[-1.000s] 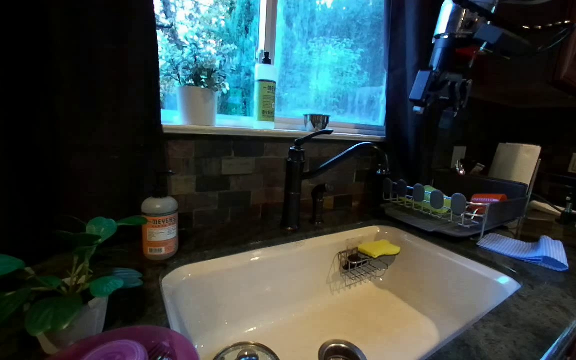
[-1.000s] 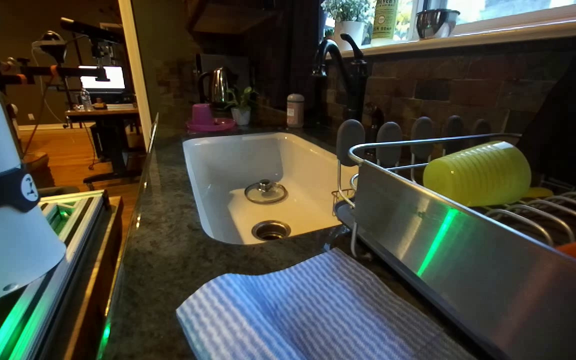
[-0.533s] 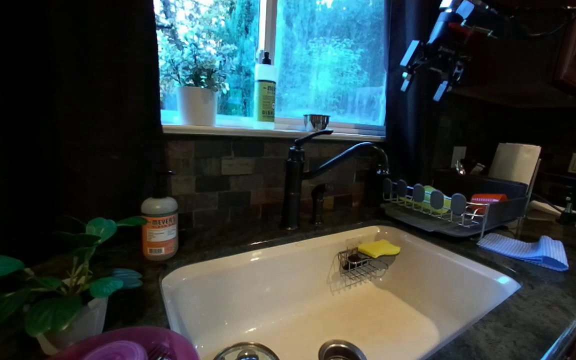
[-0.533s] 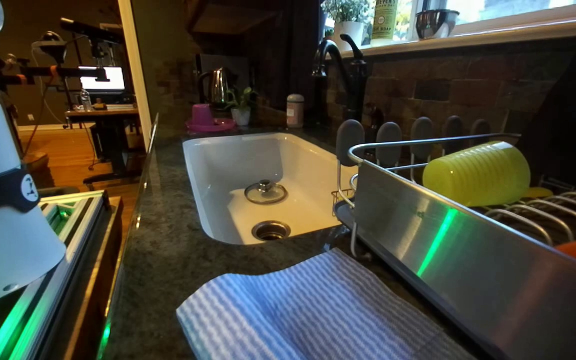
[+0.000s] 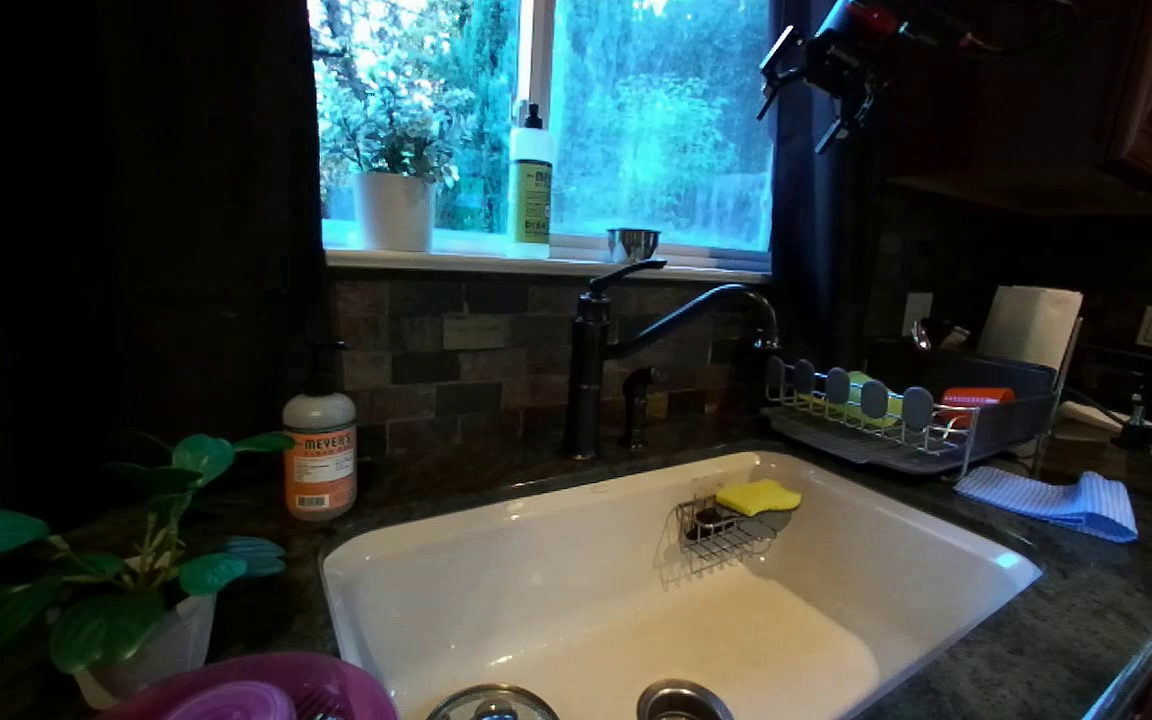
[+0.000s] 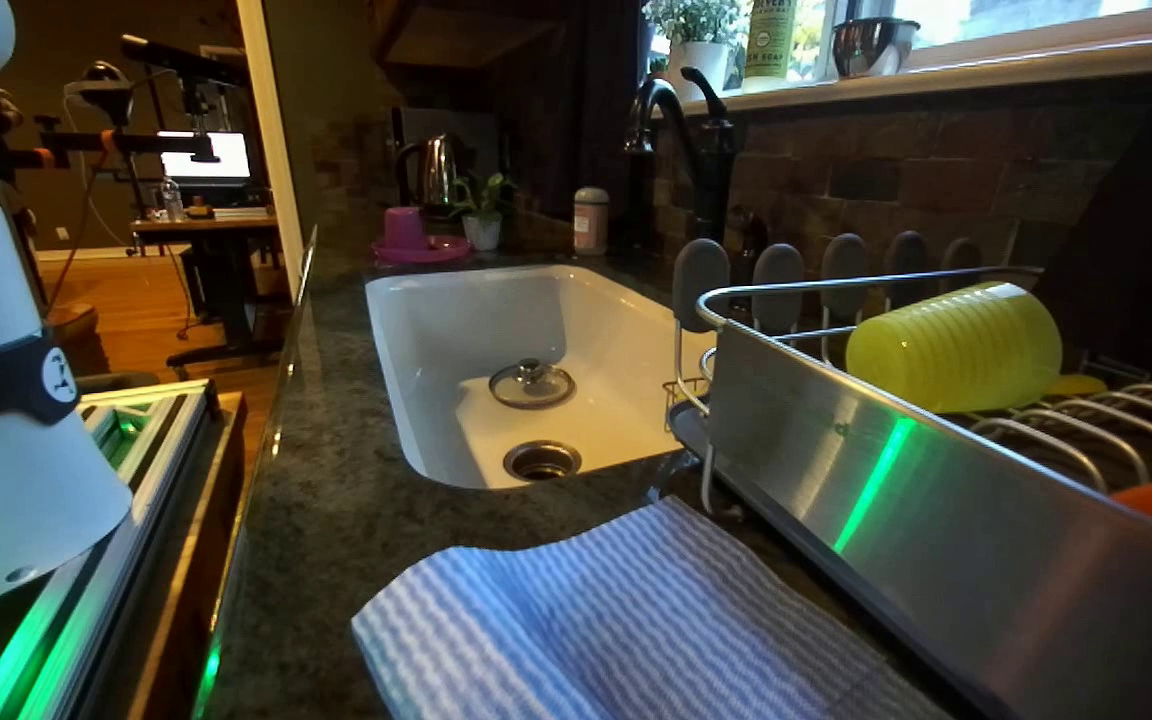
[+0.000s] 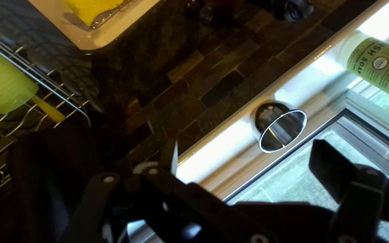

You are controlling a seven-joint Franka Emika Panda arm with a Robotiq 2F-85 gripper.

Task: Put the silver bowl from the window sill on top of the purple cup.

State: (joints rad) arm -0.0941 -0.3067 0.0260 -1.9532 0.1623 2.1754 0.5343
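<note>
Silver bowl (image 7: pixel 279 127) upright on the window sill (image 7: pixel 219 148); base partly hidden by the tap handle (image 5: pixel 631 270) in an exterior view. Purple cup (image 5: pixel 234 702) and plate (image 5: pixel 361 682) there cut off below. Gripper (image 5: pixel 793 132): jaws wide apart, away from the bowl.

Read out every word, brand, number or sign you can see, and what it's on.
"MEYER'S": orange-labelled bottle.
"DISH SOAP": yellow-green bottle on the window sill.
"YER'S", incomplete: same bottle.
"DAY": same bottle.
"KA", cut by the edge: black band on the robot arm.
Round emblem: same band.
Rest of both bottles' print: too small or blurred.
</note>
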